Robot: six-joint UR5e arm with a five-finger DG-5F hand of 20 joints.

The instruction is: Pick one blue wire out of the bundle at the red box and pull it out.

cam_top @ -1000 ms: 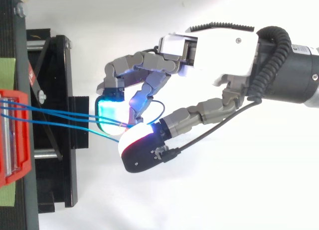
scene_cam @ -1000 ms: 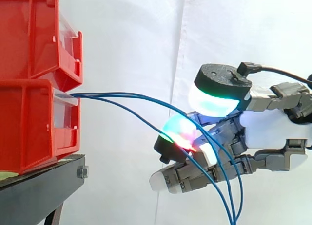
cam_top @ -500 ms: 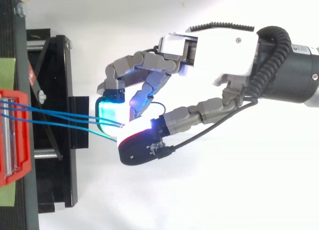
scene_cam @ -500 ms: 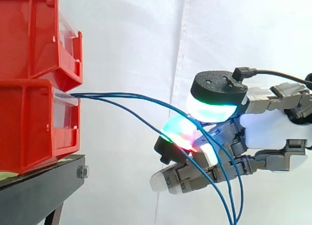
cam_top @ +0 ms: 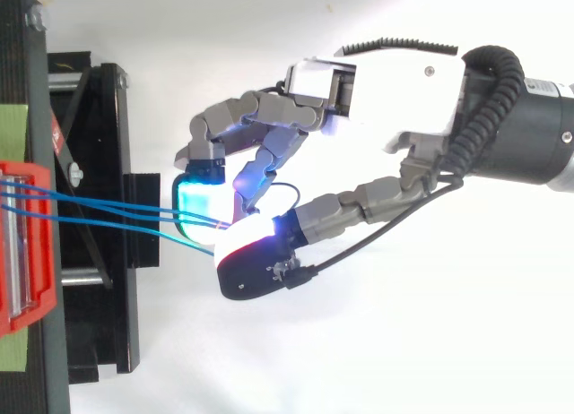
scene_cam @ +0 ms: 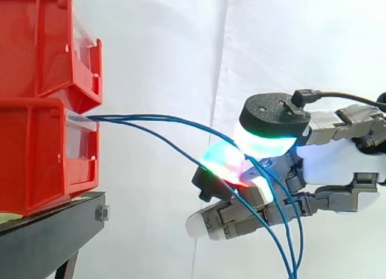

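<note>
Three thin blue wires (scene_cam: 157, 119) leave the clear front of the lower red box (scene_cam: 42, 152) and arc rightward, then hang down past the frame's bottom. My hand (scene_cam: 338, 161) reaches in from the right at the wires' bend. Its thumb pad (scene_cam: 265, 143), glowing green-white, presses down beside a fingertip pad (scene_cam: 222, 163) glowing cyan and red. A blue wire runs between the two pads, so the hand is shut on it. In the top view the wires (cam_top: 108, 212) run from the box (cam_top: 27, 244) into the curled fingers of the hand (cam_top: 395, 82).
A second red bin (scene_cam: 42, 43) sits stacked on the lower one. Both rest on a black stand (scene_cam: 48, 237), whose frame (cam_top: 99, 163) lies just left of the fingertips. A white curtain hangs behind.
The thumb has lowered onto the wires and closed against the glowing fingertip pad. The wires and bins have stayed where they were.
</note>
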